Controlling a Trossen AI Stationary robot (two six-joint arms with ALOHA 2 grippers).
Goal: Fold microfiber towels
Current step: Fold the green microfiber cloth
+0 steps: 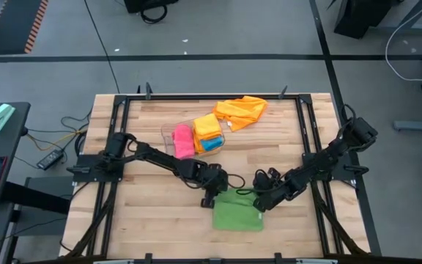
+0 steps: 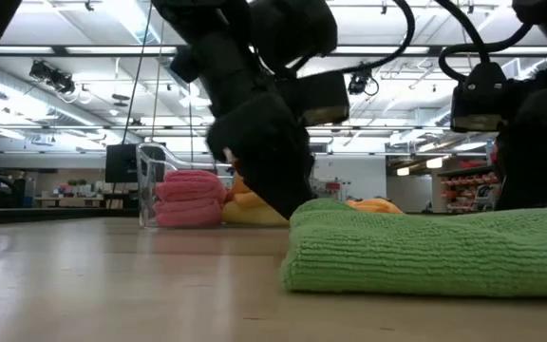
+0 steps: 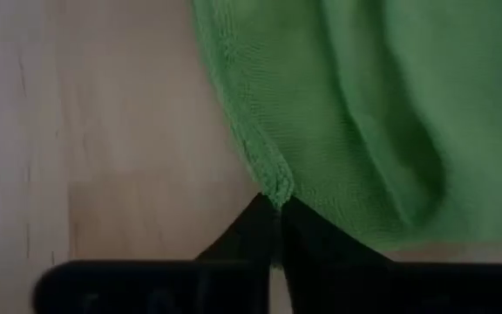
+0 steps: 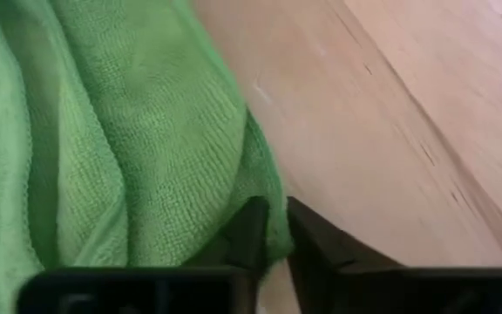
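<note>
A: What lies nearest the table's front edge?

B: A green towel (image 1: 238, 211), folded into a thick rectangle of soft, ribbed microfiber. Take it as the landmark.

A: And the grippers?

B: Both are at its far edge. The left gripper (image 3: 277, 202) has its fingers pressed together on the towel's hemmed left corner. The right gripper (image 4: 270, 228) is clamped on the right corner, a fold of green cloth caught between its fingers.

A: What is beyond the green towel?

B: A clear plastic bin (image 1: 168, 134), well apart from it toward the table's far side. Inside are a folded pink towel (image 1: 183, 140), a yellow towel (image 1: 206, 125) and a blue towel (image 1: 212, 144) under the yellow one.

A: Anything farther?

B: A crumpled orange towel (image 1: 242, 111) lies just beyond the bin, loose on the wooden table (image 1: 145, 213).
</note>
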